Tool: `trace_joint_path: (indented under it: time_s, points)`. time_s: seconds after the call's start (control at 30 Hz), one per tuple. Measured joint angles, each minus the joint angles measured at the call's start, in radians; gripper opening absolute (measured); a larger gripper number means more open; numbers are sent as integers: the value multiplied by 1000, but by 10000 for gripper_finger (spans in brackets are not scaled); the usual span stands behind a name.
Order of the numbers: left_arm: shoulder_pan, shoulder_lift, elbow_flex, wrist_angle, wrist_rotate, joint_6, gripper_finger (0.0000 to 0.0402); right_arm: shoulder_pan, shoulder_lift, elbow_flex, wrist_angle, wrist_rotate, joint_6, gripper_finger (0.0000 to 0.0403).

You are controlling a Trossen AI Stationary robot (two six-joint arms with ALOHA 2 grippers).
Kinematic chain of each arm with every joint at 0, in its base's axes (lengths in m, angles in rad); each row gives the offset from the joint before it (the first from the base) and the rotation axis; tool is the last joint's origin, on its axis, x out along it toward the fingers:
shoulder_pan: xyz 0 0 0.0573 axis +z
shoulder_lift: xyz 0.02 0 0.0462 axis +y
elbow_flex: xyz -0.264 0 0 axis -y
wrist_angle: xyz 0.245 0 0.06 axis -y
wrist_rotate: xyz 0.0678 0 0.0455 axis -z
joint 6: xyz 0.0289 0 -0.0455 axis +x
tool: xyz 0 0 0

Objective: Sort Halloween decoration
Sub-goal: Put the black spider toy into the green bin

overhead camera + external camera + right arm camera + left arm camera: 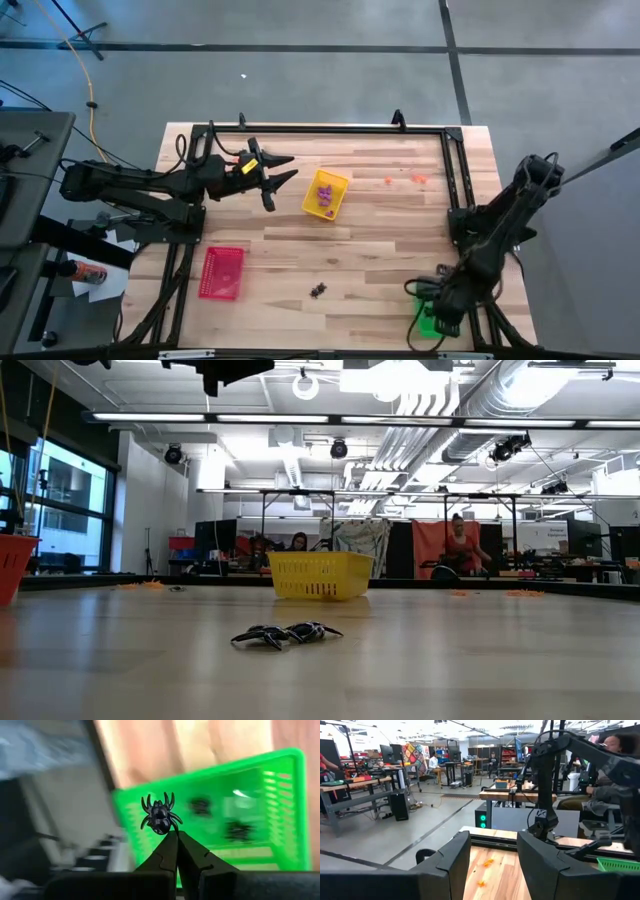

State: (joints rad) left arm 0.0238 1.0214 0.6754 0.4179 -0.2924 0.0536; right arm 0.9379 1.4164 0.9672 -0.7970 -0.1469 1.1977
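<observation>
- Right gripper (176, 834): fingertips pinched tight on a black spider (160, 816), which sticks up just past the tips
- It hangs over the green tray (280, 780); two more dark spiders (201, 805) lie in there, blurred, hard to make out
- From above, the right arm covers most of that tray (428, 322) at the table's near right corner, so the gripper itself is hidden there
- Left gripper (280, 175): fingers (452, 862) spread apart, nothing between them, held off the table just left of the yellow tray (338, 182)
- Purple bits (325, 195) sit inside the yellow tray; shapes too small to tell
- Orange bits (419, 179) lie loose on the wood near the far right, well apart from every tray
- A small black cluster (318, 290) lies near the front edge, between the red tray (222, 272) and the green one; the low view shows it as spiders (287, 633) touching each other
- Red tray: contents can't be made out from above, and the low view cuts it off at the edge
- Beyond the table, people (462, 545) sit at workbenches in the room
</observation>
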Motion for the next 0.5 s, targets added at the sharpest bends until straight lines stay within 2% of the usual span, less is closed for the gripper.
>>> trace_joint_path:
  time_s: [0.1,0.23,0.5]
  points:
    - [0,0,0,0,0,0,152,-1,70,0,-56,2,-76,0]
    - [0,0,0,-2,-2,0,152,-3,145,0,-45,12,-135,0]
    - [0,0,0,-3,-5,0,152,-3,215,0,-45,19,-123,0]
